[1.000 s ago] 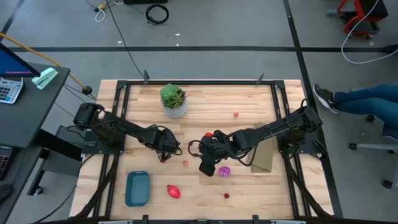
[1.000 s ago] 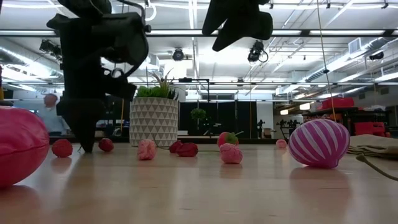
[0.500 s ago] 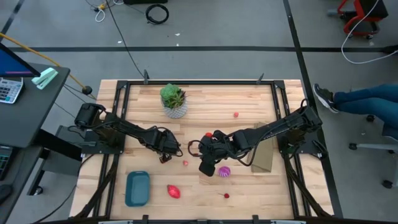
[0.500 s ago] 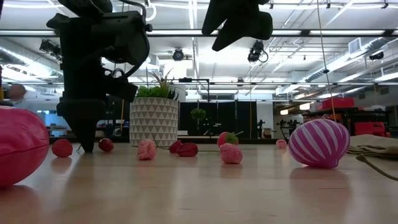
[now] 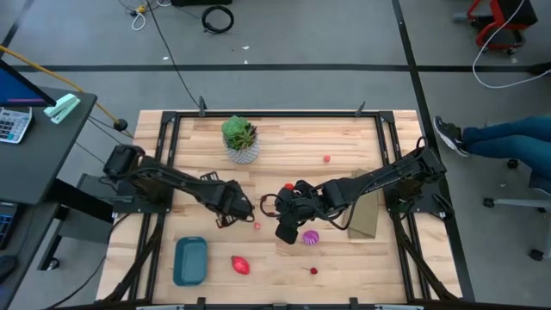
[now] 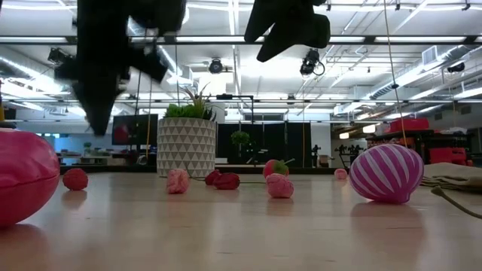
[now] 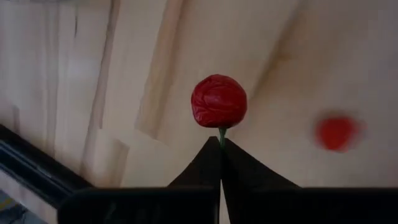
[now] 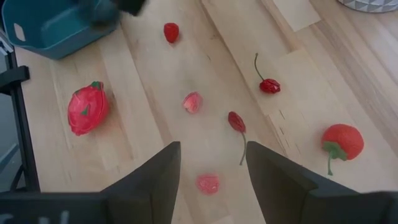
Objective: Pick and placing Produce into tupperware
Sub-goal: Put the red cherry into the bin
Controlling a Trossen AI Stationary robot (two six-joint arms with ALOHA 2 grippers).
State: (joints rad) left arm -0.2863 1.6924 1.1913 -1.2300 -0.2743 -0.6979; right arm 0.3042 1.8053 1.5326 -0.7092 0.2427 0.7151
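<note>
My left gripper point(image 7: 219, 142) hangs above the table left of the middle, shut on a small red round piece point(image 7: 218, 101) of produce. That piece can't be seen in the low view point(image 6: 120, 133). The blue-teal tupperware point(image 5: 190, 260) sits at the near left, with the oval red-pink piece point(image 5: 241, 264) to its right. The purple ribbed ball point(image 5: 310, 237) rests on the wood just beside my right gripper point(image 5: 288, 231). That gripper stands open over several small red pieces point(image 8: 193, 102) with nothing between its fingers. My left gripper pinches the small red piece's thin green stem point(image 7: 221, 132) between its two fingertips. The fingers point steeply down from above. The round piece sits just beyond the tips, lifted clear of the table.
A green plant in a white patterned pot point(image 5: 240, 138) stands at the far middle. A tan cloth bag lies under the right arm. Loose small red pieces lie at the far right point(image 5: 327, 158), the near right point(image 5: 313, 270) and the middle point(image 5: 256, 226).
My left gripper has shut on the small red piece's stem down at the table. It has then risen, lifting the piece clear of the wood. The right arm has kept still.
</note>
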